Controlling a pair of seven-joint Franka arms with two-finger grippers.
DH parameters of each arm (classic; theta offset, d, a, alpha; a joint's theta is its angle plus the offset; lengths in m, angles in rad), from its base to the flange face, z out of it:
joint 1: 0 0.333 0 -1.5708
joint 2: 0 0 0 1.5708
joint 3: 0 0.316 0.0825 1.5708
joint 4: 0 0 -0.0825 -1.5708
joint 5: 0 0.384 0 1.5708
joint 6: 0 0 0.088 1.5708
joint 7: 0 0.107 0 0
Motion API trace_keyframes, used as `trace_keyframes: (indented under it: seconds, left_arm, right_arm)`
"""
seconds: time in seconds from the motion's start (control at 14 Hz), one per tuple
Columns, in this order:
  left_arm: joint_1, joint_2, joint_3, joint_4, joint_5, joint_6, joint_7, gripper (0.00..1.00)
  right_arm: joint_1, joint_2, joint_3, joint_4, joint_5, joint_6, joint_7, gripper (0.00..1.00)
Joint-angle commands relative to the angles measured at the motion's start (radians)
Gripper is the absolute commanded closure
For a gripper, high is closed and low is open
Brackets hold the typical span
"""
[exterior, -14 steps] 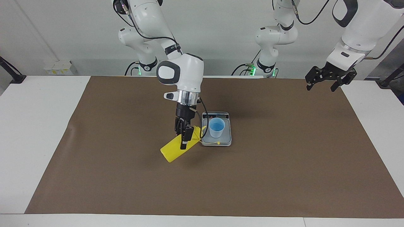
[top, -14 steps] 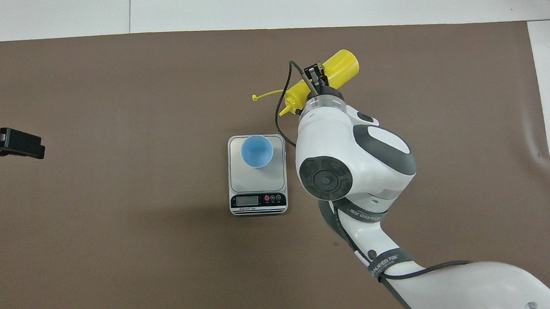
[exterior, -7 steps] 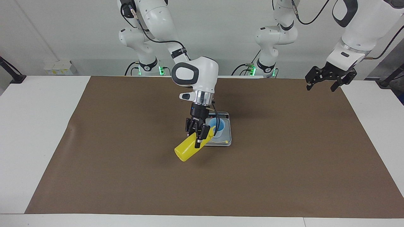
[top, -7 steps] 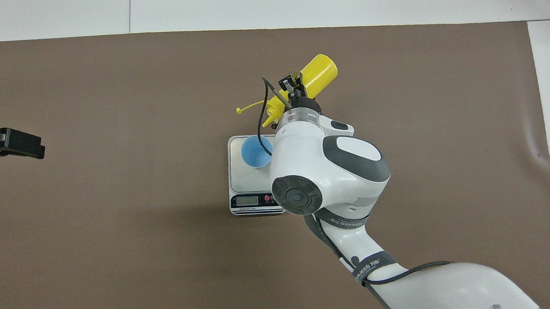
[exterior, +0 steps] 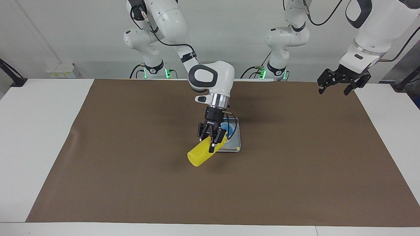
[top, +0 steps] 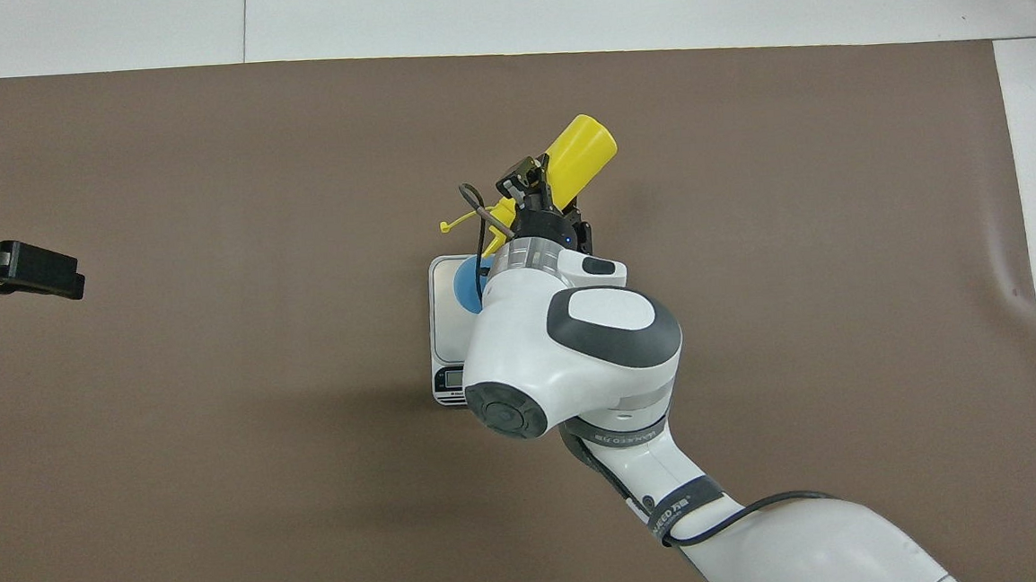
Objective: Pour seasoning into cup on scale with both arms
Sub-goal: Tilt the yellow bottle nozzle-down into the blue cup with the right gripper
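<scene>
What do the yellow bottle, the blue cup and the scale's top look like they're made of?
Seasoning bottle: likely soft plastic, an even opaque yellow with a matte look.
Cup: probably thin plastic, a uniform pale blue.
Scale: its plate looks like brushed metal or silver-painted plastic, showing a dull grey sheen; which one is unclear.

White jointed arms [exterior: 210,77], grey pads, black cables
</scene>
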Motion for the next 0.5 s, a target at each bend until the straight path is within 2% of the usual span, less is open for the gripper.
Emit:
trace_keyframes:
  seconds: [0.0,0.43]
  left_arm:
    - [0.006,0.005,-0.005,0.008,0.005,-0.006,-0.010,0.00]
    - [0.006,0.005,-0.007,0.008,0.005,-0.004,-0.010,0.00]
  right_arm:
    - [0.006,-0.007,0.000,0.006,-0.086,-0.020,0.013,1.00]
    - [0.007,-0.013,0.002,0.005,-0.166,-0.037,0.014,1.00]
